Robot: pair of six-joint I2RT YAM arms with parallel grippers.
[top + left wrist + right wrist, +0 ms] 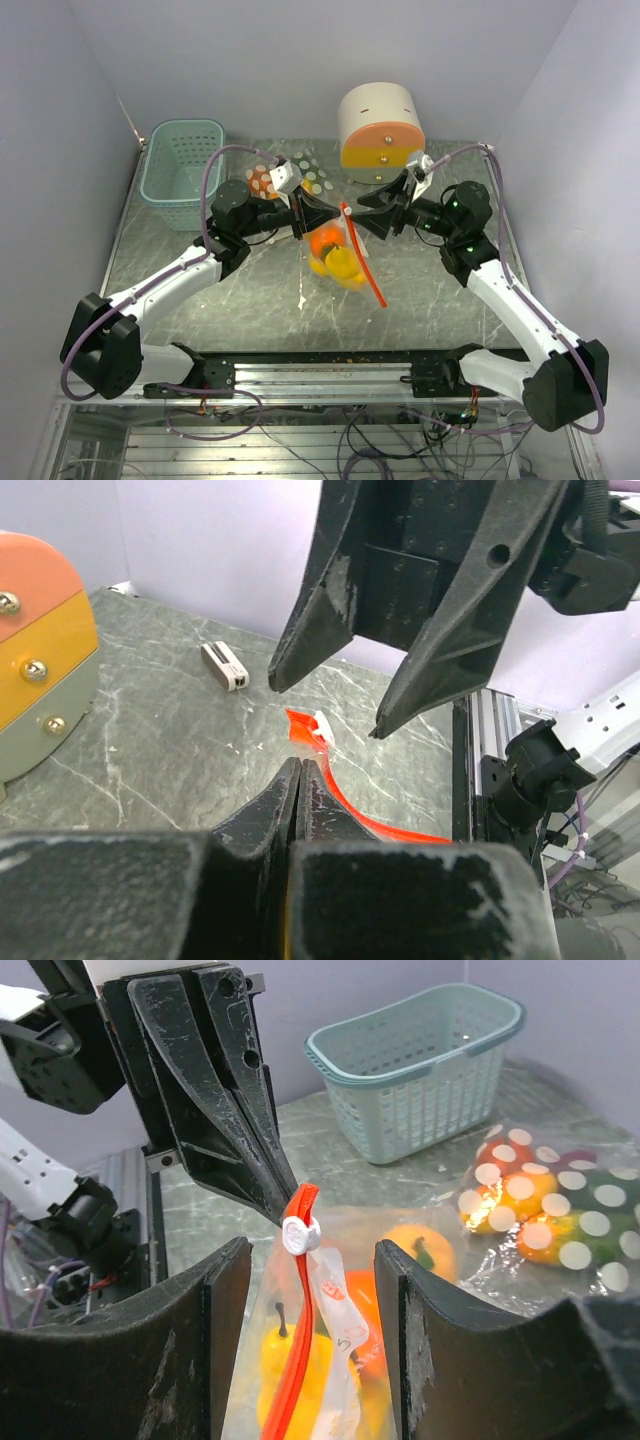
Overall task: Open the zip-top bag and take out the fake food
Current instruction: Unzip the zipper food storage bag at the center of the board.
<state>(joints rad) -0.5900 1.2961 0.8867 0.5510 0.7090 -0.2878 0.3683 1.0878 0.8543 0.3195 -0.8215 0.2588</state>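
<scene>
Two black two-finger grippers met above the middle of the grey marbled table (pixel 230 300): the left gripper (pixel 318 228) was clamped flat on the orange-red zip strip (pixel 300 1360) of the clear zip-top plastic bag (pixel 345 275), just beside its white slider (pixel 297 1235), and the right gripper (pixel 328 708) stood with its jaws parted, one on each side of that strip. Red print on a white patch below the slider was too small to read. The glossy yellow and orange plastic fake food (pixel 285 1350) lay inside the bag, directly below both sets of fingertips.
</scene>
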